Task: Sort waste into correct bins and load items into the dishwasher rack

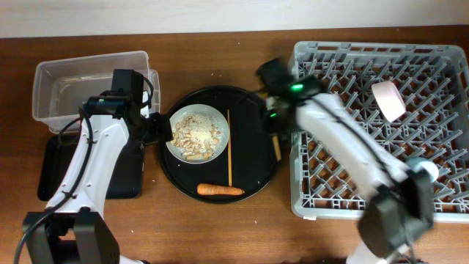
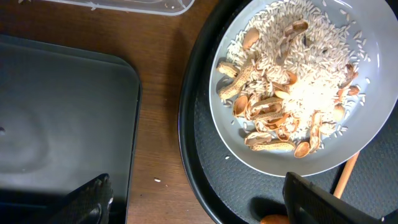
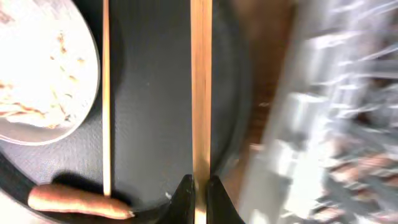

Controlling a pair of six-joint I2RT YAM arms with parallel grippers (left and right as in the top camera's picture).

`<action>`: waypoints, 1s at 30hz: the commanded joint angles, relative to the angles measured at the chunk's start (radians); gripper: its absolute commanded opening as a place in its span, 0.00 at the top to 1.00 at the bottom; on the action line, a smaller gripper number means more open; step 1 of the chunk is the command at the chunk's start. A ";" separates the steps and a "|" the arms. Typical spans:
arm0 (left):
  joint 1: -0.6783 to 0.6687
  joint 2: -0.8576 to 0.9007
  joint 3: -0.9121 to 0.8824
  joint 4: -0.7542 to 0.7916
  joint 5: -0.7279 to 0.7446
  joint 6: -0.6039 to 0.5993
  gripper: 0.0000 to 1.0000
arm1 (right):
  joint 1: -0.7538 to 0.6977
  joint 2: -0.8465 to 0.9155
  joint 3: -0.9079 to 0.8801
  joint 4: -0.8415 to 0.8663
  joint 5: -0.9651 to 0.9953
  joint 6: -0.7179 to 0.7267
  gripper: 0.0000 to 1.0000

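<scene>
A pale plate heaped with beige food scraps sits on the round black tray, with an orange carrot and one chopstick. My right gripper is shut on the second chopstick at the tray's right rim, beside the grey rack. My left gripper is open over the tray's left rim, next to the plate. A pinkish bowl and a light-blue cup sit in the rack. The wrapper and white scrap are not visible.
The clear tub stands at the back left. The flat black tray lies in front of it, partly under my left arm, and shows in the left wrist view. Bare wood runs along the table's front.
</scene>
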 commanded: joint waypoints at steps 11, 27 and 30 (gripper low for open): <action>0.003 -0.023 0.007 -0.001 -0.004 -0.010 0.13 | -0.221 0.001 -0.145 -0.020 0.005 -0.115 0.94; 0.003 -0.023 0.007 0.002 -0.004 -0.010 0.13 | 0.089 0.040 -0.043 0.077 -0.099 -0.045 0.44; 0.004 -0.023 0.007 0.002 -0.004 -0.010 0.05 | 0.177 0.134 -0.044 0.140 -0.098 -0.027 0.44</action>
